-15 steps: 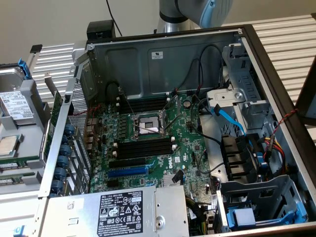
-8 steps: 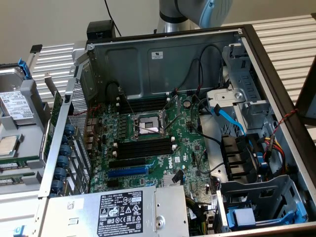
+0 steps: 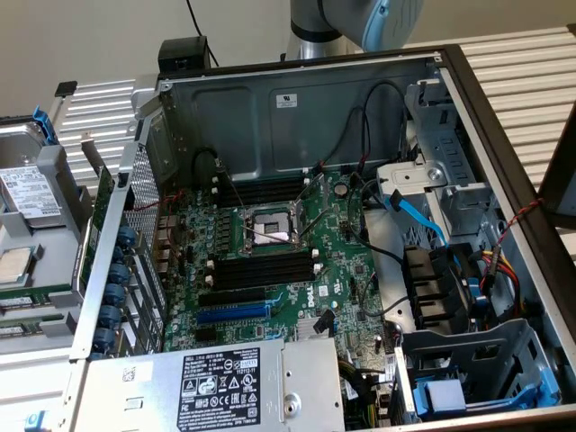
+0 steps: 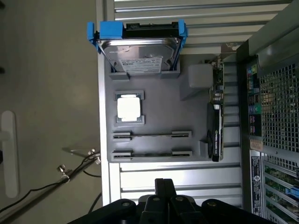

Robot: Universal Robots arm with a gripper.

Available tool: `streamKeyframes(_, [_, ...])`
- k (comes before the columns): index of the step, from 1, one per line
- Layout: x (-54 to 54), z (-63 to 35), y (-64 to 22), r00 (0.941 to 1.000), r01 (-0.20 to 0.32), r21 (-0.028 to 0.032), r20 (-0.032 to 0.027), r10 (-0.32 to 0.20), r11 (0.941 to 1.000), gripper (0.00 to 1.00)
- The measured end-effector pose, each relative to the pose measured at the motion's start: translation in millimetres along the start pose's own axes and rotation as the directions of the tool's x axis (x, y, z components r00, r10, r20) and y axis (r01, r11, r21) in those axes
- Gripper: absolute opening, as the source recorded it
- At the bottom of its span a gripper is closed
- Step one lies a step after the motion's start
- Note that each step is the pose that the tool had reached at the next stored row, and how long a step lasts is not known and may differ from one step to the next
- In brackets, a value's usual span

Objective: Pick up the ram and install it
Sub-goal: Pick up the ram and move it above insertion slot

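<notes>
The black pincer (image 4: 164,183) is closed: its two matt fingers press flat against each other and nothing is held between them. It hangs over the ribbed light-metal bench (image 4: 187,179), just beside the edge of a flat grey plastic tray (image 4: 154,105) with moulded holders. The ram (image 4: 152,136), a long thin stick, stands on its edge in the tray between two small grey end clips, so the wrist view gives only its narrow dark line; it is apart from the pincer. A second pair of clips (image 4: 122,153), nearer to the pincer, carries a similar thin line, and I cannot tell if this is another stick. Farther on in the tray lie a square silver processor chip (image 4: 129,108) in a grey frame and a shiny metal hard drive (image 4: 139,55) with a white label, clamped in a bright blue plastic bracket (image 4: 104,31). A dark narrow card (image 4: 216,130) stands on edge along the tray's side, toward the grey computer case (image 4: 275,93) with its perforated wall. The exterior view shows the inside of this case, which the wrist view does not: the green motherboard (image 3: 270,306), long black empty memory slots (image 3: 265,270), a blue expansion slot (image 3: 232,313), a square metal processor socket (image 3: 268,227) and a silver power supply box (image 3: 310,373) with a black label. The grey robot arm (image 3: 310,22) rises behind the case's far wall.
</notes>
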State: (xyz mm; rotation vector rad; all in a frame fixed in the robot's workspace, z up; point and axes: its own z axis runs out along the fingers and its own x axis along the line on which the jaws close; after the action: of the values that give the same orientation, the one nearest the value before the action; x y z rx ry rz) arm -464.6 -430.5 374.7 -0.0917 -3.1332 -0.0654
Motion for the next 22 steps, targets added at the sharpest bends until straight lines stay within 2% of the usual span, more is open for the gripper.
streamKeyframes(13, [1.1, 0.1, 0.0, 1.0, 0.006, 0.0, -0.0001, -0.006, 1.0, 0.11])
streamKeyframes(18, [1.5, 0.0, 0.0, 0.996, 0.09, 0.0005, -0.0037, -0.09, 0.996, 0.11])
streamKeyframes(22, [1.5, 0.1, 0.0, 0.9869, 0.161, 0.0006, -0.0068, -0.161, 0.9869, 0.11])
